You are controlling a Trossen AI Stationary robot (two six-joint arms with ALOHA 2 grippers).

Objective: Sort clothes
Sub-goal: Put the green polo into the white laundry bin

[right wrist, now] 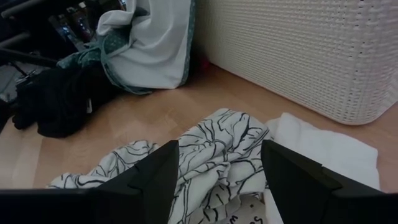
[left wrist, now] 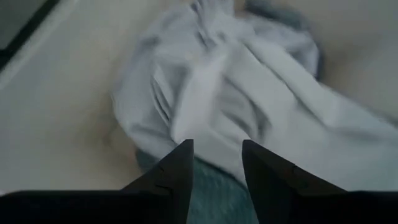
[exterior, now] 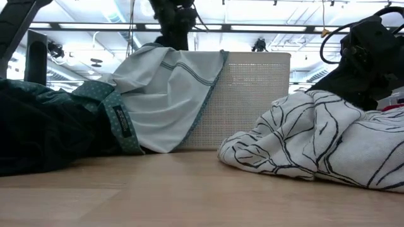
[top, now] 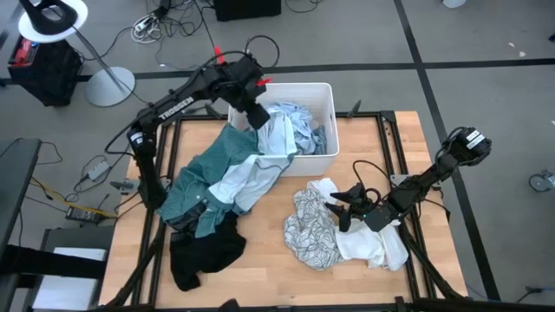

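Note:
A white bin [top: 327, 90] stands at the table's far middle. A blue-grey striped shirt [top: 299, 121] lies in it. A teal shirt [top: 208, 178] hangs over the bin's left near corner, pale inside out, and trails onto the table. A black garment [top: 201, 251] lies at the near left. A white piece with black line pattern [top: 310, 227] and a plain white piece [top: 375, 247] lie at the near right. My left gripper [left wrist: 217, 144] is open over the cloth in the bin. My right gripper [right wrist: 221, 144] is open just above the patterned piece.
The bin's woven wall [exterior: 252, 94] stands close behind the patterned piece [exterior: 303, 139]. Bare wood lies along the near edge between the black garment and the patterned piece [top: 260, 277]. Black frame rails run along the table's sides [top: 386, 130].

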